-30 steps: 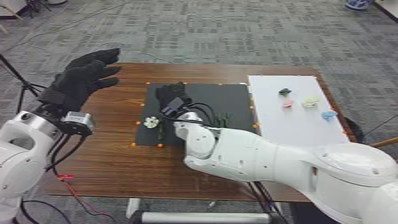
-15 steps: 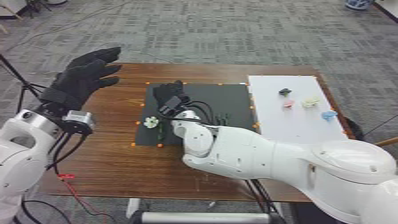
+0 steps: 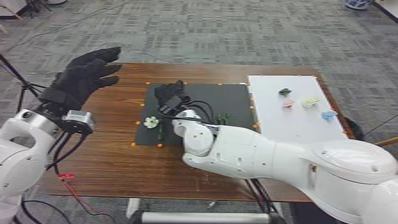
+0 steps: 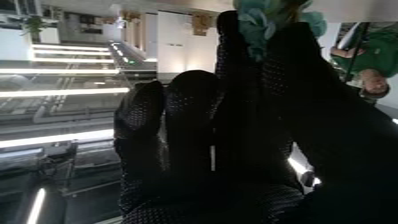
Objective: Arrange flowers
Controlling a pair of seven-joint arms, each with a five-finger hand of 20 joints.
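R hand (image 3: 170, 92) nudged slightly far-left over blk mat (image 3: 218, 94), w/ teal bloom (image 4: 255, 24) pinched at fingertips.
Hand is mostly closed; placement prob. being lined up, release still to be done, bloom could be dragged if let go unevenly. On mat: white flower (image 3: 151, 122) w/ stem, nearer robot than hand; green stems (image 3: 223, 119), near side & to hand's right. On white board (image 3: 274, 125), well right of hand: dark, pink, cream & blue blooms, unplaced. L hand (image 3: 82, 79) held open, left of R.
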